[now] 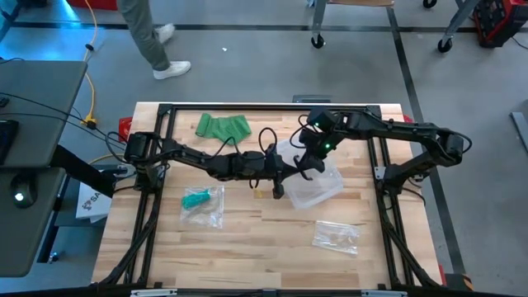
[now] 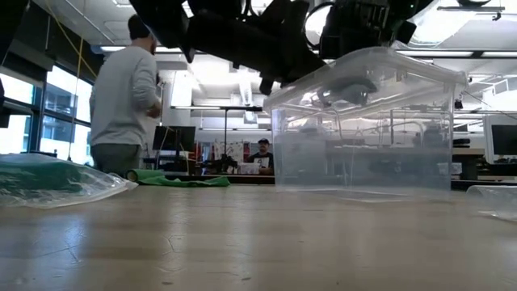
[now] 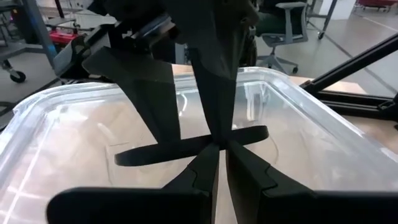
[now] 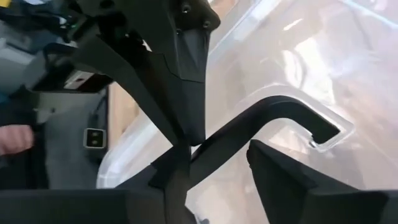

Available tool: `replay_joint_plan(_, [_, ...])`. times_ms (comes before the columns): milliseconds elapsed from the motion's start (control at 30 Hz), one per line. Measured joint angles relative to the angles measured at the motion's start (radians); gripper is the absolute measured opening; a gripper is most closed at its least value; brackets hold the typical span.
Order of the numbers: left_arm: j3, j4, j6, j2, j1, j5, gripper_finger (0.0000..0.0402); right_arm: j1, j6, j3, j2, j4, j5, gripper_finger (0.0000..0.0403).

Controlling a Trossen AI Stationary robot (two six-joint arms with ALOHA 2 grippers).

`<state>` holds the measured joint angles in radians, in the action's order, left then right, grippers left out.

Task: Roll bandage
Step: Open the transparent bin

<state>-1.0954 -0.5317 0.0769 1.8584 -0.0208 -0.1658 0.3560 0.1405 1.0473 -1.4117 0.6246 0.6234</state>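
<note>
Both were over the clear tub: left gripper pressed together, right gripper spread. Green bandage lay well apart, at the table's far edge. Suggest pinching one end square, rolling tight.

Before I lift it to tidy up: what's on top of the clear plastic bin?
Both grippers' fingers hang over the clear plastic bin: left gripper, right gripper. Nothing shows inside through the walls; the arms cover part of its top.
</note>
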Motion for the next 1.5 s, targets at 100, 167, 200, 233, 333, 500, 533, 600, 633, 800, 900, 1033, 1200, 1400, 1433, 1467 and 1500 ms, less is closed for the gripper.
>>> replay_joint_plan(100, [0.001, 0.007, 0.000, 0.000, 0.008, 0.006, 0.0025, -0.022, -0.010, 0.001, 0.001, 0.003, -0.064, 0.0185])
replay_joint_plan(167, [0.001, 0.008, 0.000, 0.000, 0.012, 0.008, 0.0025, -0.039, -0.026, 0.002, 0.002, 0.003, -0.105, 0.0194])
replay_joint_plan(200, [0.001, 0.009, -0.001, 0.000, 0.014, 0.009, 0.0025, -0.047, -0.033, 0.002, 0.003, 0.003, -0.122, 0.0197])
replay_joint_plan(233, [0.001, 0.010, -0.002, 0.000, 0.016, 0.011, 0.0026, -0.055, -0.035, 0.003, 0.003, 0.002, -0.134, 0.0198])
replay_joint_plan(333, [0.001, 0.015, -0.003, 0.000, 0.020, 0.012, 0.0026, -0.069, -0.036, 0.003, 0.003, -0.004, -0.151, 0.0199])
replay_joint_plan(500, [0.001, 0.009, -0.022, 0.000, 0.021, 0.021, 0.0026, -0.068, -0.009, 0.002, 0.000, -0.007, -0.085, 0.0199])
replay_joint_plan(533, [0.001, 0.007, -0.027, 0.000, 0.021, 0.026, 0.0026, -0.065, -0.006, 0.001, 0.000, -0.006, -0.058, 0.0200])
replay_joint_plan(600, [0.000, 0.003, -0.029, 0.000, 0.019, 0.029, 0.0026, -0.054, 0.009, 0.000, -0.002, -0.005, -0.008, 0.0202])
replay_joint_plan(633, [-0.001, 0.001, -0.032, -0.001, 0.019, 0.028, 0.0026, -0.048, 0.010, 0.000, -0.002, -0.006, 0.009, 0.0205])
replay_joint_plan(800, [-0.001, -0.023, -0.088, -0.002, 0.011, 0.005, 0.0026, -0.010, 0.010, 0.000, -0.002, -0.004, 0.072, 0.0232])
replay_joint_plan(900, [-0.002, -0.012, -0.122, -0.019, -0.002, -0.032, 0.0026, 0.010, 0.000, 0.000, -0.002, -0.004, 0.089, 0.0249])
replay_joint_plan(1033, [-0.001, 0.066, -0.150, -0.081, -0.018, -0.076, 0.0025, 0.015, -0.016, -0.001, 0.010, 0.023, 0.120, 0.0256])
replay_joint_plan(1200, [-0.003, 0.218, -0.111, -0.126, -0.006, 0.059, 0.0024, 0.008, 0.002, -0.001, 0.012, 0.028, 0.105, 0.0256])
replay_joint_plan(1400, [-0.002, 0.243, -0.088, -0.092, 0.029, 0.187, 0.0005, 0.007, 0.051, 0.000, 0.011, 0.031, 0.096, 0.0256])
replay_joint_plan(1433, [-0.002, 0.237, -0.089, -0.084, 0.034, 0.188, 0.0003, 0.007, 0.060, 0.000, 0.011, 0.031, 0.094, 0.0256])
replay_joint_plan(1467, [-0.004, 0.235, -0.089, -0.077, 0.038, 0.189, 0.0002, 0.007, 0.065, 0.001, 0.011, 0.029, 0.093, 0.0256])
replay_joint_plan(1500, [-0.011, 0.234, -0.089, -0.072, 0.043, 0.190, 0.0001, 0.007, 0.068, 0.001, 0.011, 0.031, 0.093, 0.0255])
